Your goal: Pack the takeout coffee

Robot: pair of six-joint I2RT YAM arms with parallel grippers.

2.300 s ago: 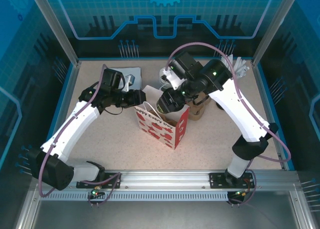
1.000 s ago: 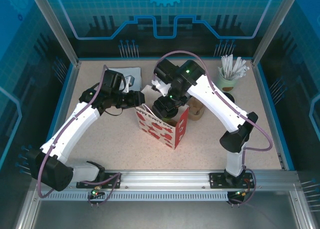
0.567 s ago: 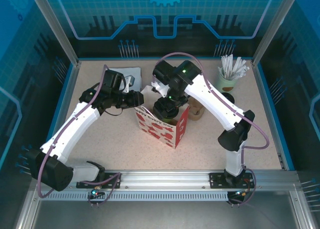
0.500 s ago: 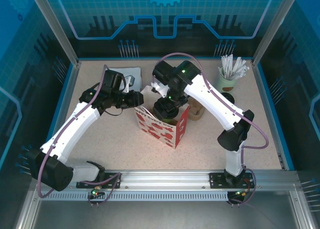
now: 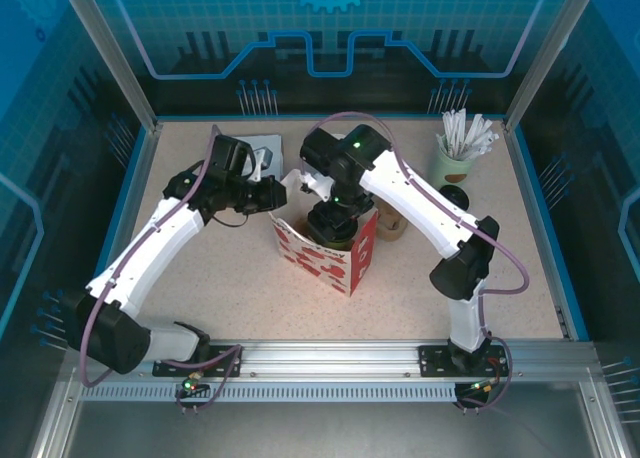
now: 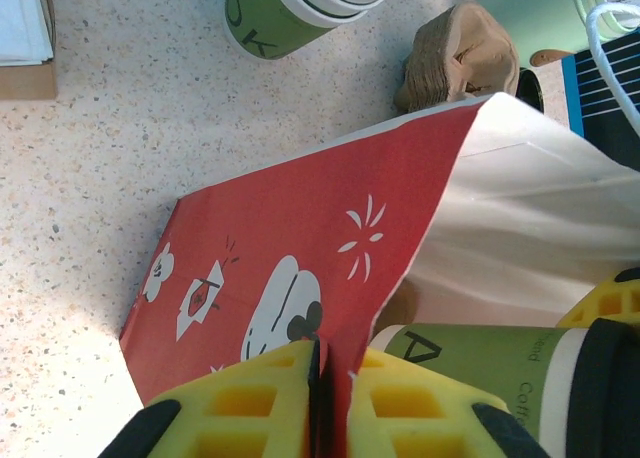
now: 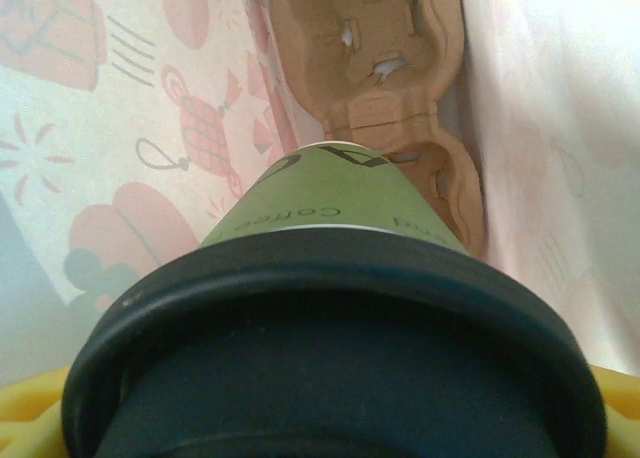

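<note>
Seen from above, the left gripper point(image 5: 273, 196) pinches the rim of the paper bag point(image 5: 322, 263), apparently to keep its mouth open while the right gripper point(image 5: 335, 221) reaches in.

At the left wrist, the yellow pads point(image 6: 250, 403) are clamped on the red bag wall. Just past them, the takeout coffee point(image 6: 480, 363) sits inside the mouth.

At the right wrist, the fingers hold the lidded cup base-first. A brown pulp carrier point(image 7: 395, 78) lies beyond its base, seemingly on the bag's floor.
</note>
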